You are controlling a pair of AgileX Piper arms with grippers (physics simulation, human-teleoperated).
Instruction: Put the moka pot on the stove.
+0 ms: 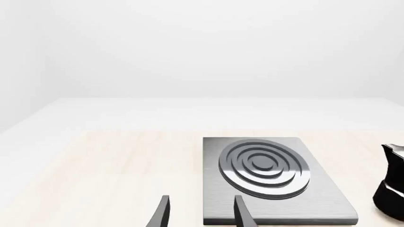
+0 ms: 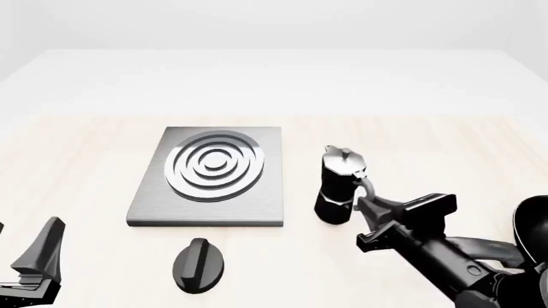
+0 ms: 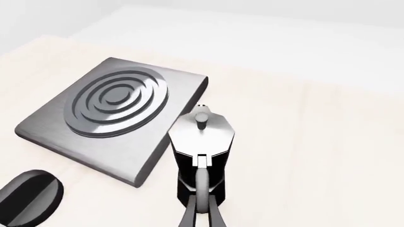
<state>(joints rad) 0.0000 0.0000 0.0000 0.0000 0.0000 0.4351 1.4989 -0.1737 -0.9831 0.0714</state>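
Black moka pot (image 2: 337,186) just right of stove (image 2: 210,176) edge | right gripper (image 2: 364,199) clamps handle (left gripper (image 1: 200,213) parted)

Black pot (image 2: 337,189) with silvery lid stands upright just right of the stove (image 2: 210,176); the flat grey stove's rings bare

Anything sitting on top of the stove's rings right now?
Nothing: the flat grey brushed-metal stove shows bare rings. The small black moka pot stands on the table beside it.
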